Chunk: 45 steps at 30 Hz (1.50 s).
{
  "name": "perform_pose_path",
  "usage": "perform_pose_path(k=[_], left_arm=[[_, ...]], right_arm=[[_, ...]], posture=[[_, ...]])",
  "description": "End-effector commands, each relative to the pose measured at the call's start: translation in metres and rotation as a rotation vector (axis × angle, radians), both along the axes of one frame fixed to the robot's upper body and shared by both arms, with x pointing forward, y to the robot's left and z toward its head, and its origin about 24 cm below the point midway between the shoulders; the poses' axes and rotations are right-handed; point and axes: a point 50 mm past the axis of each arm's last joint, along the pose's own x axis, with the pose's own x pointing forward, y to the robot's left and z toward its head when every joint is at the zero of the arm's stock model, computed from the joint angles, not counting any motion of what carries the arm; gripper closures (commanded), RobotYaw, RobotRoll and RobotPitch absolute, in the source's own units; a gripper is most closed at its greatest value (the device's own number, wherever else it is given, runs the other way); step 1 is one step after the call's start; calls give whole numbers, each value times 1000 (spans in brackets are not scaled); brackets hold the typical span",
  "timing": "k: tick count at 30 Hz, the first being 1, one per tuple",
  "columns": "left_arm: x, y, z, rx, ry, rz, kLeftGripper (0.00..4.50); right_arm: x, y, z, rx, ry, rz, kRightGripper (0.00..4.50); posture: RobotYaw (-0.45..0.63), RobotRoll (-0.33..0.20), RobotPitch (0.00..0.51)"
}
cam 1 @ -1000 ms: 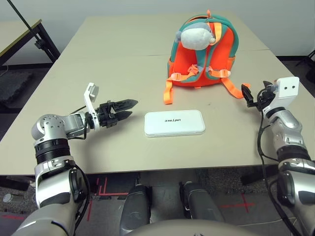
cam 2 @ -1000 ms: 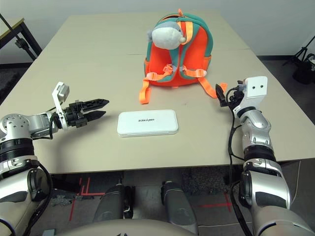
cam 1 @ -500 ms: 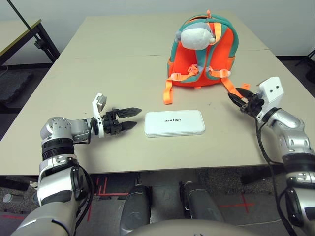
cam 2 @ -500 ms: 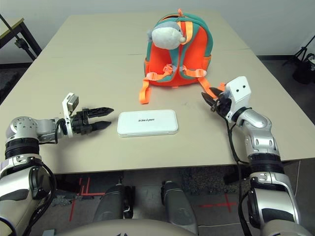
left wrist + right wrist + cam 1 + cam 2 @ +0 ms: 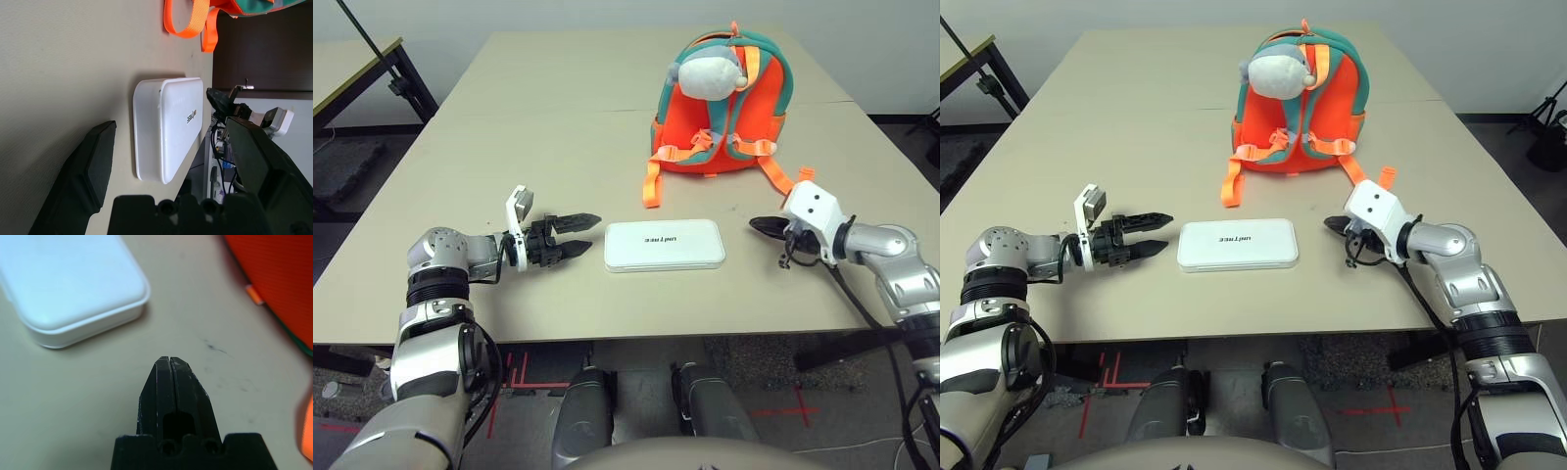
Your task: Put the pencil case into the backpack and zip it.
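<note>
My bench point(image 5: 548, 147) is matt and beige. The bag point(image 5: 764, 98), orange and teal fabric, stands beyond the case point(image 5: 666, 257). The case, smooth white, round-cornered, lies crosswise, its long axis running between both hands. The left hand point(image 5: 598, 235), open, is nearer, just off its left end; the right hand point(image 5: 169, 358), closed and empty, points toward its right end.

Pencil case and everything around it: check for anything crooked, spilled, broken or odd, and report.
Nothing stands out: the pencil case lies flat and closed on the table, and the backpack stands upright behind it. The table has only small dark marks near the right claw.
</note>
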Motion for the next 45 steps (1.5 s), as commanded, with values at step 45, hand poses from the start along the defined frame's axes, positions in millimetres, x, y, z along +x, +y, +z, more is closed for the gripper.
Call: perform_pose_path(k=[45], left_arm=[[2, -23, -5, 11, 56, -145, 0]], right_arm=[[3, 48, -2, -38, 91, 179, 4476]], posture=[[-195, 0, 107]])
